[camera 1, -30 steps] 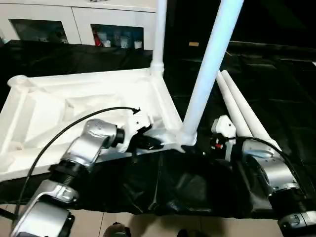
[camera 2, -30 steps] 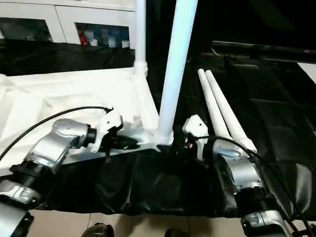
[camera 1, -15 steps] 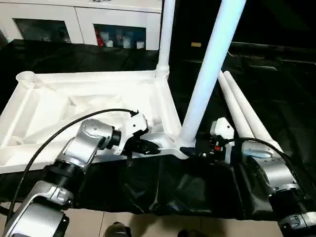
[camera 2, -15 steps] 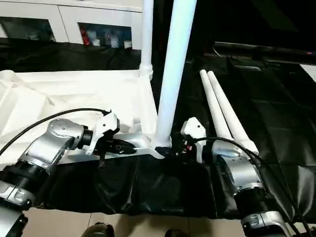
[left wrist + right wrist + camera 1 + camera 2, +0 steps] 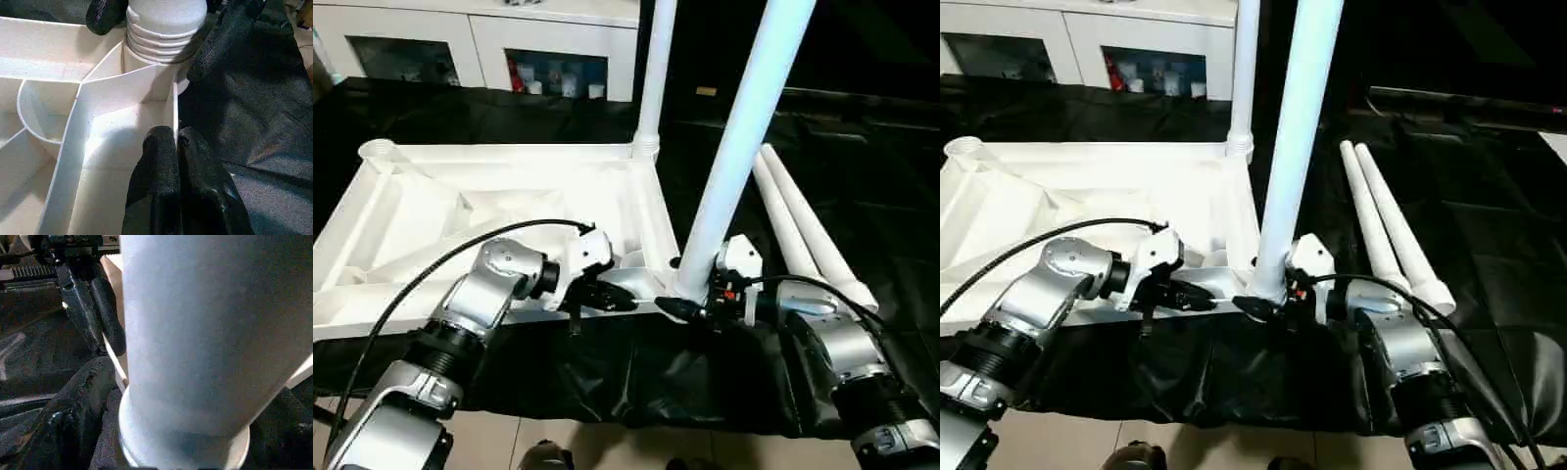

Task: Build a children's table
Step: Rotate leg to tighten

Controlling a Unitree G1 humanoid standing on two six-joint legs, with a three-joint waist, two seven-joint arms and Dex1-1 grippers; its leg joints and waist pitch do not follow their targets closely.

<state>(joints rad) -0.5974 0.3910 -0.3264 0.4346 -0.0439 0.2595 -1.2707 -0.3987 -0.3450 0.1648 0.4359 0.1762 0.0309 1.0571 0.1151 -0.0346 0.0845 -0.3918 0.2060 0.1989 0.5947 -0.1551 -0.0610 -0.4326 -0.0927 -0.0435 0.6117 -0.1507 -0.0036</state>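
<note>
Reaching in level from seven o'clock, the left claw (image 5: 176,161) pinches the near rim of the upturned table top (image 5: 509,196), while the right claw (image 5: 690,304), from four o'clock, straddles the upright near-corner leg (image 5: 734,166), fingers spread wide.

Lighting: overhead room light is brightening the white table top (image 5: 499,196) and glaring bluish off the upright near leg (image 5: 744,127). Black cloth (image 5: 862,147) is staying dim, shadows pooling at its near edge. Right wrist view is blurring close up.
</note>
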